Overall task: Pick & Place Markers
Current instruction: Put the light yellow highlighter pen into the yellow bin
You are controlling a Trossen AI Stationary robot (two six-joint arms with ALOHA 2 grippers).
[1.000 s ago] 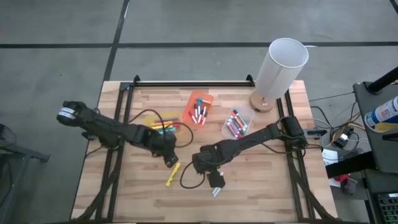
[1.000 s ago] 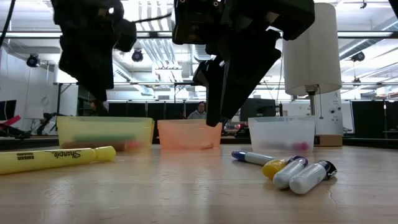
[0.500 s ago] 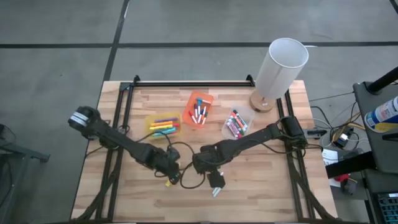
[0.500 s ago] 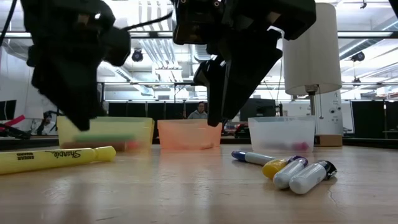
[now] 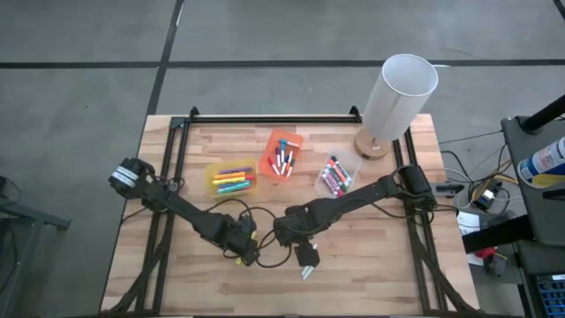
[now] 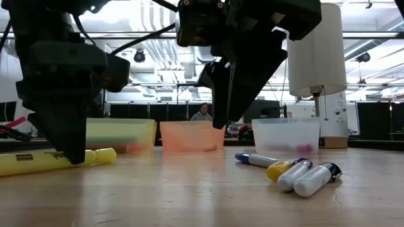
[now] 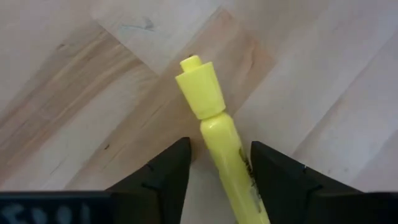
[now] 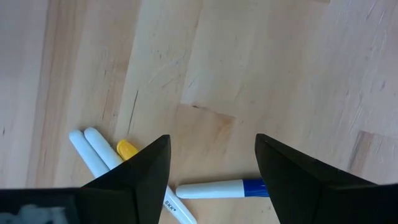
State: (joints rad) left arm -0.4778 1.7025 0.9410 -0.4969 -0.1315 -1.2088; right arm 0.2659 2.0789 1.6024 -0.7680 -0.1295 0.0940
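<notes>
High view: left gripper [image 5: 246, 253] low at lower centre, over the yellow highlighter [image 7: 219, 127]; bare wood toward the table's [image 5: 371, 274] near edge.
Low view: right gripper [image 6: 221, 94] hangs above the board, fingers wide.
Left wrist view: fingers [image 7: 163, 171] straddle the highlighter, apart, not gripping.
Right wrist view: loose markers [image 8: 102, 152] below.

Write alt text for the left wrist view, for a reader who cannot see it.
A yellow highlighter lies on the pale wooden table, running between the two dark fingers of the left claw, which is open around it. Its capped end points away from the camera; the fingers stand on either side of its barrel without visibly pressing it.
</notes>
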